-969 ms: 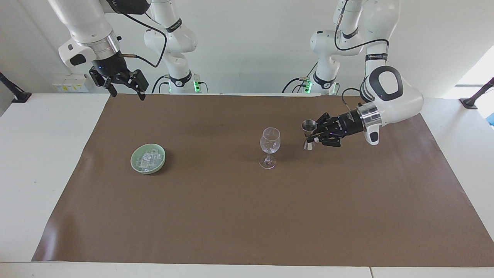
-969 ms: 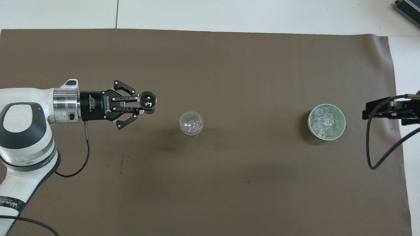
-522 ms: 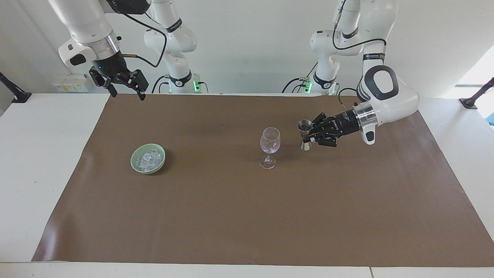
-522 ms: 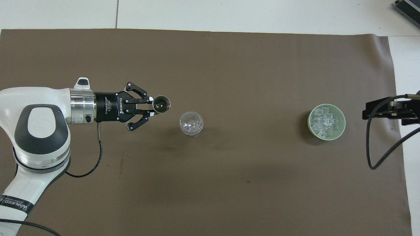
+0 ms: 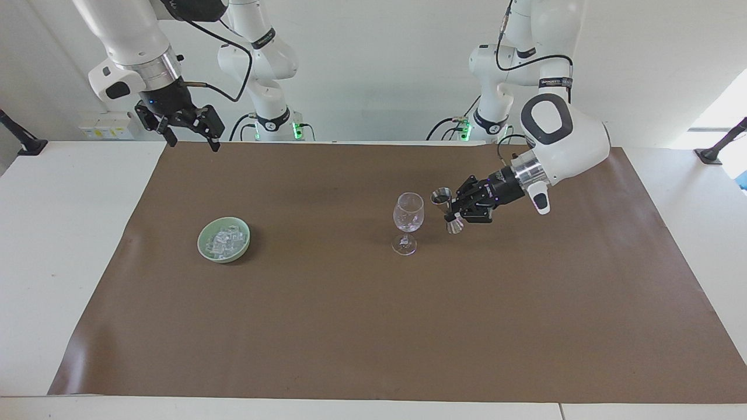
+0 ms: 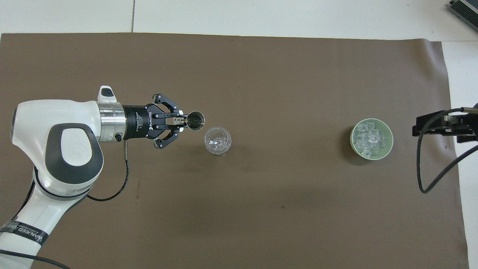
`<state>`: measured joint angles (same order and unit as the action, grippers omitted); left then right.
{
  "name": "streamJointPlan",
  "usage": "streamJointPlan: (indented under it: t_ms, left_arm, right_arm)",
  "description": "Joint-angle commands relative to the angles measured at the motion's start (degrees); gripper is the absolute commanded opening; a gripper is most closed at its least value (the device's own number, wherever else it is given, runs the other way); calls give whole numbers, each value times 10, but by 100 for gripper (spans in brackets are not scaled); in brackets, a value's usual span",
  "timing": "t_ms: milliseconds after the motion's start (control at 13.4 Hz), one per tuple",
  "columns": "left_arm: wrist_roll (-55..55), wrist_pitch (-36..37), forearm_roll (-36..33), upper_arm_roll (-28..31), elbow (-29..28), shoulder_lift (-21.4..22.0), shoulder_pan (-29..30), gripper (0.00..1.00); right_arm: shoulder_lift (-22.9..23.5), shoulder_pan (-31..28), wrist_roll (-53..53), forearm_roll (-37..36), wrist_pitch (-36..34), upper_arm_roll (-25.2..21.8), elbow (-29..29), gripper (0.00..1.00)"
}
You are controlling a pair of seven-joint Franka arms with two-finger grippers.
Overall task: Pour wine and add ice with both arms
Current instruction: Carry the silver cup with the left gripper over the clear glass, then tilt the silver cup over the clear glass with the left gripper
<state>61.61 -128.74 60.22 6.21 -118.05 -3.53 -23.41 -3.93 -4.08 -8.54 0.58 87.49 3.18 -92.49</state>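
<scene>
A clear wine glass [image 5: 408,219] [image 6: 217,141] stands upright mid-table on the brown mat. My left gripper [image 5: 454,211] [image 6: 183,121] is shut on the waist of a small metal jigger [image 5: 446,205] [image 6: 195,120], held tipped toward the glass just beside its rim on the left arm's side, lifted off the mat. I cannot make out any wine; the jigger's inside looks dark. The ice [image 5: 224,239] [image 6: 371,137] is heaped in a pale green bowl [image 5: 201,238] [image 6: 352,140] toward the right arm's end. My right gripper [image 5: 194,143] [image 6: 429,127] waits open, raised over the mat's edge at that end.
The brown mat [image 5: 350,321] [image 6: 261,209] covers most of the white table [image 5: 58,262]. A dark device corner [image 6: 465,11] lies on the table's farthest edge at the right arm's end.
The left arm has carried the jigger sideways toward the wine glass, from a gap away to right beside its rim. The right arm, glass and bowl have not moved.
</scene>
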Motion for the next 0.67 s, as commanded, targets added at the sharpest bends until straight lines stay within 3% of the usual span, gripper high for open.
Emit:
streamJointPlan:
  t_ms: [0,224,597]
  left_arm:
    - [120,-27,-51,6,-14,19,-18,0]
    - [175,-27,-183,5,8,20,-42,0]
    - [174,-21,-222,4,8,33,-54,0]
  right_arm:
    - [-9,-1,13,0,-6,1,-9,100]
    - [-9,-2,13,0,-5,1,-9,100]
    - [-9,-1,13,0,-6,1,-9,100]
